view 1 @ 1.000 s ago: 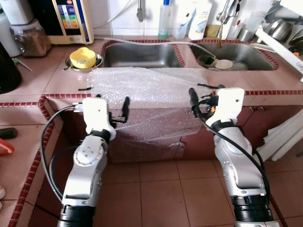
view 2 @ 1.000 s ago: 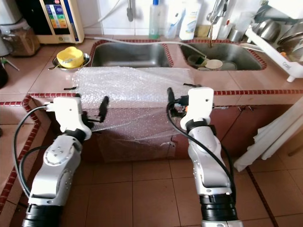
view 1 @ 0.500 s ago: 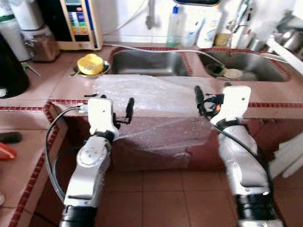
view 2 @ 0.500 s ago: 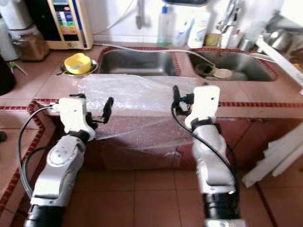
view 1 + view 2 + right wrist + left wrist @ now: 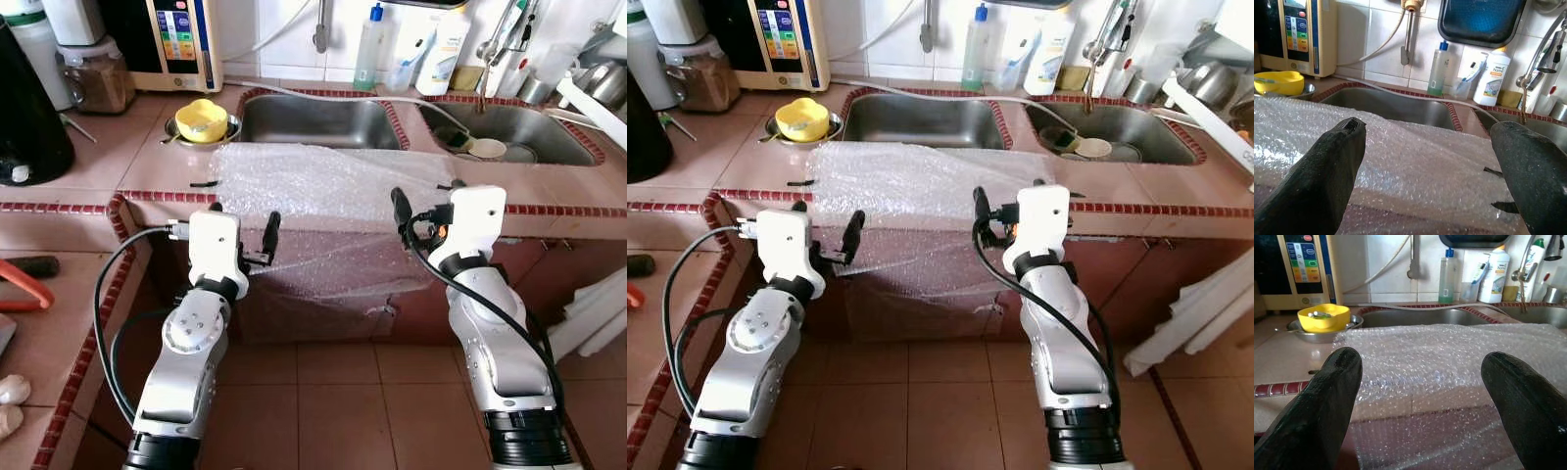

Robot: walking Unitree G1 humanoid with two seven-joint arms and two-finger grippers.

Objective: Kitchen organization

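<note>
A bubble wrap sheet (image 5: 323,196) drapes over the bench (image 5: 88,186) front edge. The left claw (image 5: 1420,396) and right claw (image 5: 1435,166) hover near it, both wide open and empty.

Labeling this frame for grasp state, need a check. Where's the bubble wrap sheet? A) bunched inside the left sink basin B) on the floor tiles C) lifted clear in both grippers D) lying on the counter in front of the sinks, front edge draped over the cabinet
D: the bubble wrap sheet lies on the counter and hangs over its front edge, with the left gripper and right gripper open before it, not gripping.
</note>
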